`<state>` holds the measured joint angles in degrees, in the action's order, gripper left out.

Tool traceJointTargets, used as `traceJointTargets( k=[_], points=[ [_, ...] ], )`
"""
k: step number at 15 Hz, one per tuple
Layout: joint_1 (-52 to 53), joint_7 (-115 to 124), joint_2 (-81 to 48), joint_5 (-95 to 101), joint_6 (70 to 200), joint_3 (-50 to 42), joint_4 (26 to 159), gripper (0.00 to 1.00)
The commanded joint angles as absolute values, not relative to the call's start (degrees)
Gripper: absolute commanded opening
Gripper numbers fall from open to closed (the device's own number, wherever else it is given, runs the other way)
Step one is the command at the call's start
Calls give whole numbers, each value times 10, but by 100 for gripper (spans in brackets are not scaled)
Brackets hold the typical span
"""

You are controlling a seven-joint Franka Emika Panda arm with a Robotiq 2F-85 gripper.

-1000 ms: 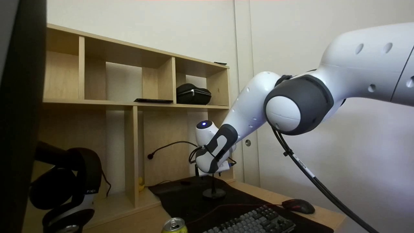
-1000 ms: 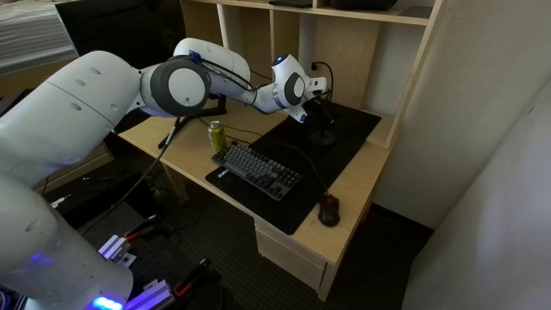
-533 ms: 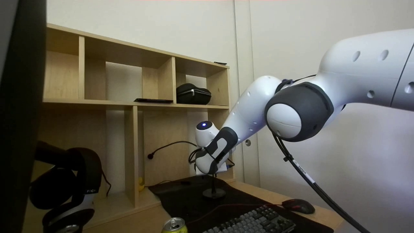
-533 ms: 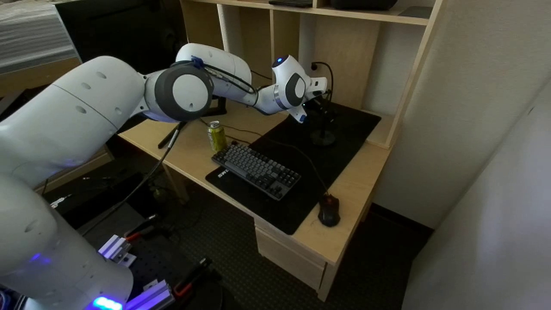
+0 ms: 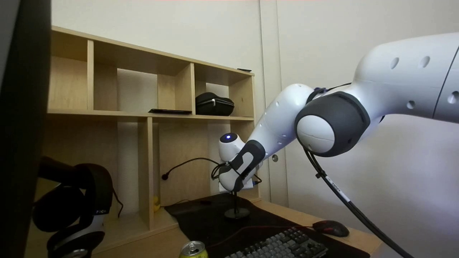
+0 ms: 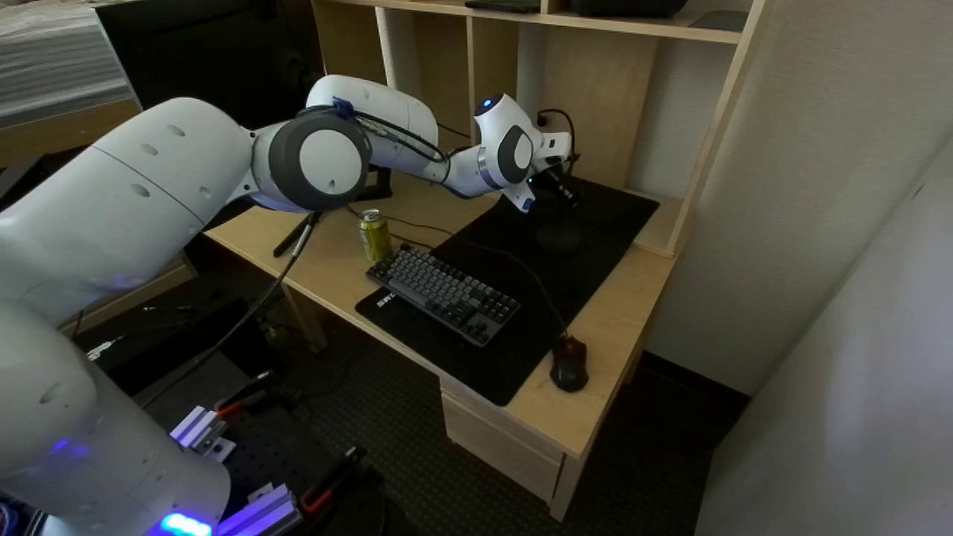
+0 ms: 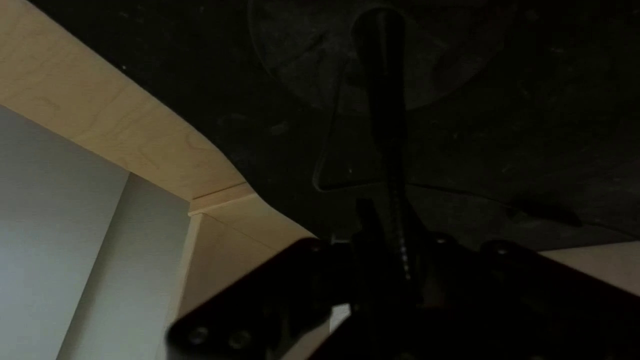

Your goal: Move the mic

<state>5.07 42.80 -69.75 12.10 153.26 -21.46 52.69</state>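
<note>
The mic (image 5: 236, 214) has its round black base on the dark desk mat, and its thin stalk arches to the left with a small tip in an exterior view. Another exterior view shows the arched mic stalk (image 6: 572, 130) behind my hand, its lower part lost against the dark mat. Seen from the wrist, the stalk (image 7: 387, 100) rises from the base and passes between the dark fingers of my gripper (image 7: 391, 215). The jaws are drawn close together on the stalk; the exact contact is too dark to make out. My wrist hides the fingers in an exterior view.
A keyboard (image 6: 444, 292) lies at the mat's front, with a mouse (image 6: 569, 365) to its right and a yellow can (image 6: 374, 237) at its left. The wooden shelf unit (image 5: 203, 161) stands behind the mic. Black headphones (image 5: 95, 193) are at the left.
My arm's elbow has dropped slightly and my hand has shifted a little. The jaws have come together around the stalk, and the mic's tip and stalk have shifted slightly sideways with it.
</note>
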Motion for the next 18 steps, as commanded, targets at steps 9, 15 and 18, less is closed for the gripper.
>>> traceJointTargets(
  k=[9, 15, 18],
  points=[
    [35, 331, -599, 96, 1588, -157, 645, 1],
    [-24, 97, -471, 40, 1595, -37, 783, 1],
    [-87, -25, -411, 39, 1584, 53, 857, 1]
  ],
)
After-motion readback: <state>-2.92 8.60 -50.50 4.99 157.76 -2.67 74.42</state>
